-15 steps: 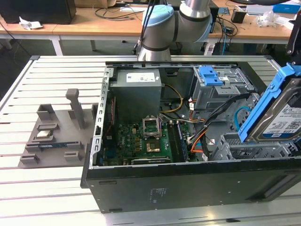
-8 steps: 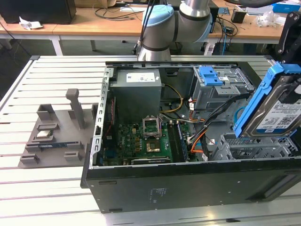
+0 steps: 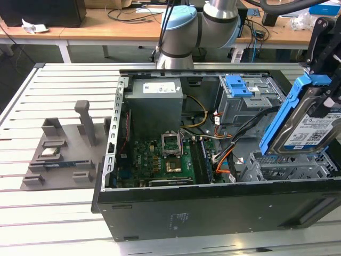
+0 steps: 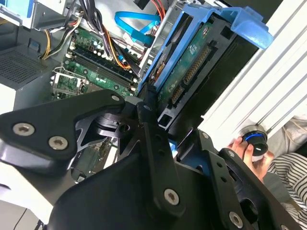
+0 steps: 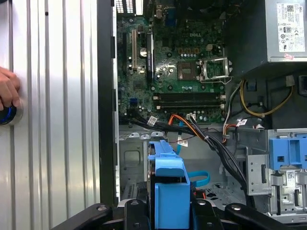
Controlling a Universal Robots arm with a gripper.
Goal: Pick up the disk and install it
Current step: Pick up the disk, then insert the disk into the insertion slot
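The disk (image 3: 308,127), a silver drive with a white-and-blue label in a blue plastic caddy, hangs tilted above the open drive cage (image 3: 287,166) at the exterior view's right end of the computer case (image 3: 213,216). My gripper (image 3: 326,98) is shut on its upper part. In the second wrist view the disk (image 4: 192,62) shows its green circuit-board side, with my gripper (image 4: 156,112) clamped on the caddy's edge. In the first wrist view the caddy's blue end (image 5: 168,184) sits between my black fingers (image 5: 135,211), over the case's drive bay.
A grey power supply (image 3: 157,104) and the motherboard (image 3: 176,154) fill the case's left part in the exterior view. A blue bracket (image 3: 238,85) sits in the far bay. Orange and black cables (image 3: 224,154) run beside the cage. A person's hand (image 4: 242,152) rests on a blue-ringed knob (image 4: 254,139) outside the case. A grey fixture (image 3: 64,149) lies on the slatted table.
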